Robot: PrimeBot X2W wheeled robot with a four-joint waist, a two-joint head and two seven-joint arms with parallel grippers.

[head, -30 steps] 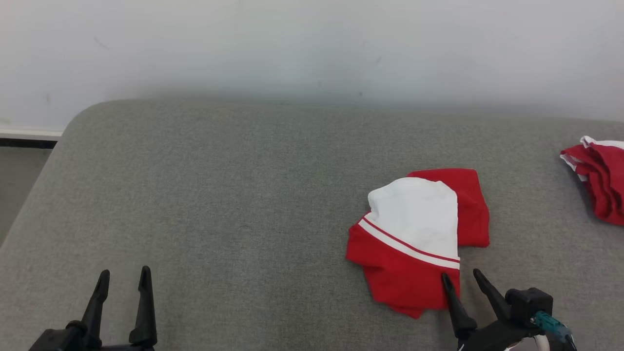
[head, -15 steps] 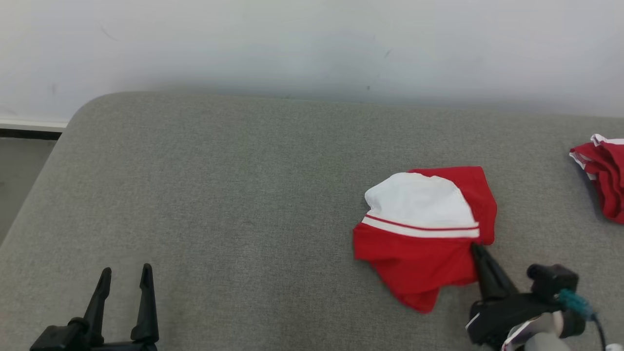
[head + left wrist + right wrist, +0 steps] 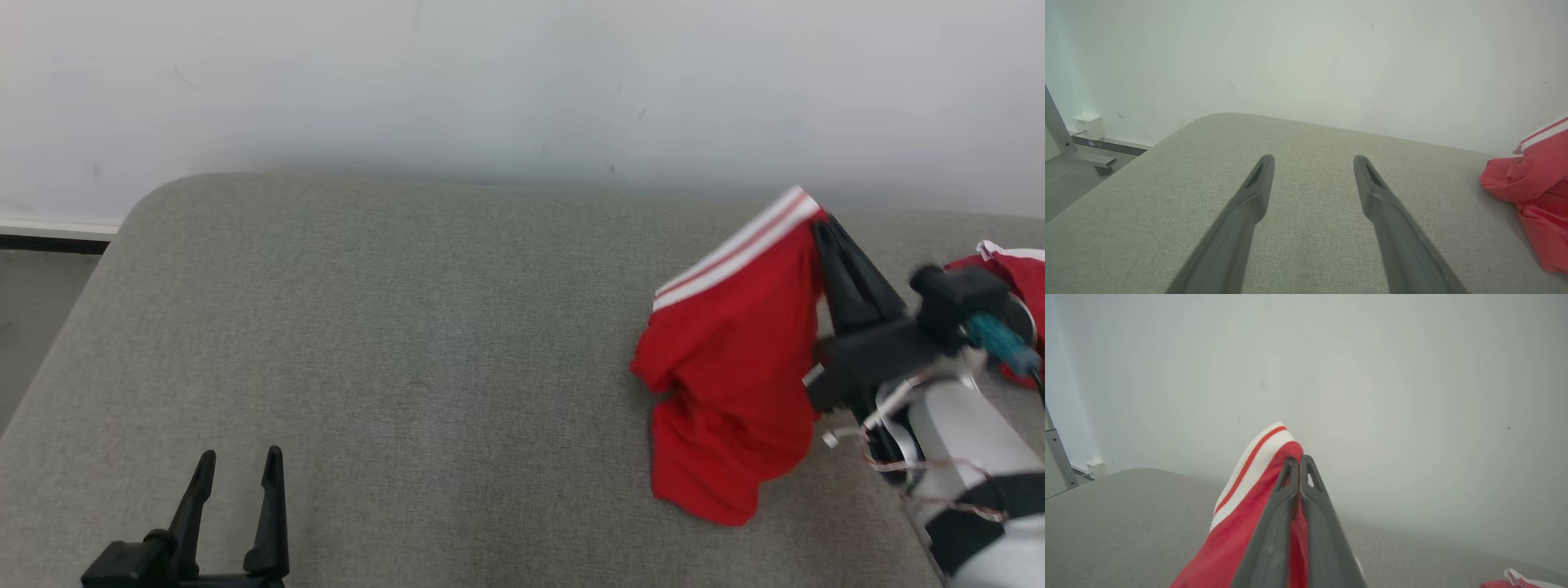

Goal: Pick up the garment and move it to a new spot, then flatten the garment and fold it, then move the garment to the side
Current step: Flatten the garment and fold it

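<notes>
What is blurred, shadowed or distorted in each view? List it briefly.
Head view: soft even light, with a dim shadow band low on the wall; the right gripper smears slightly, while the garment is fairly sharp. Left wrist view: the left gripper goes soft near the lens. Right wrist view: the finger bases blur and there is no glare on the wall.

No readable txt, labels, brands or nos. anywhere in views.
</notes>
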